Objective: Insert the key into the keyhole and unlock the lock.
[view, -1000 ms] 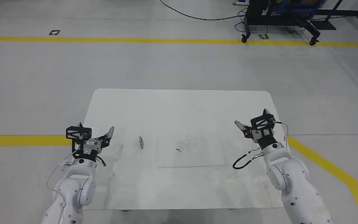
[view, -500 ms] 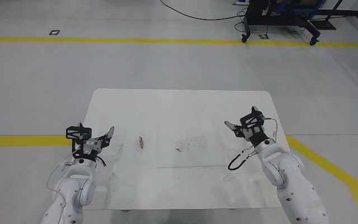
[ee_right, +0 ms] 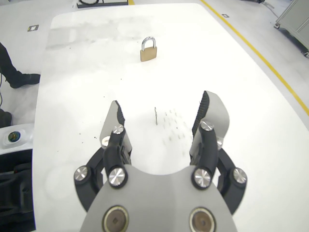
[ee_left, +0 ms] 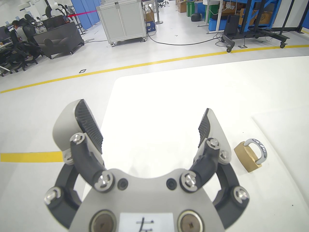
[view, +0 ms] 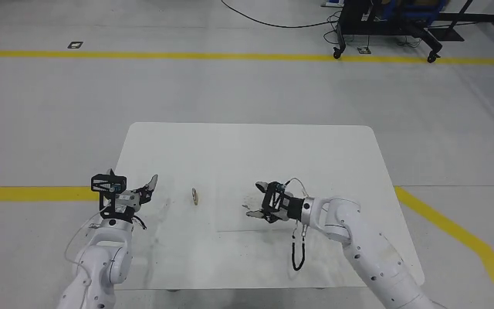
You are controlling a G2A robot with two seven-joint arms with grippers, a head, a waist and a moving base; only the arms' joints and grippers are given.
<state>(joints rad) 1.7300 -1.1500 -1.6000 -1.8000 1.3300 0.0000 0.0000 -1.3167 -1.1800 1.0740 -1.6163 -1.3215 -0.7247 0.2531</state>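
The key [ee_right: 156, 115] is a small, thin strip of grey metal lying flat on the counter [view: 247, 147] near its middle; its bow and teeth are too small to make out. The lock [ee_right: 148, 51] is a padlock with a squarish brass body and a curved, polished steel shackle. It stands upright on the counter, apart from the key and between the two arms. The keyhole cannot be seen. The right gripper [ee_right: 161, 105] sits low over the key with its fingers spread wide and holding nothing. In the wrist view the key lies in line with the gap between them, touching neither. The fingers are pale metal shells faced with black ribbed pads. The left gripper [ee_left: 144, 109] is at the counter's near left edge, fingers likewise wide and empty, with the lock just beside it. The counter is a white, smooth slab with rounded corners. Faint grey scuff marks [ee_right: 172, 126] surround the key, and a thin rectangular sheet [view: 285, 220] shows as a faint outline. The floor [view: 231, 85] is pale grey, crossed by a yellow line [view: 231, 56].
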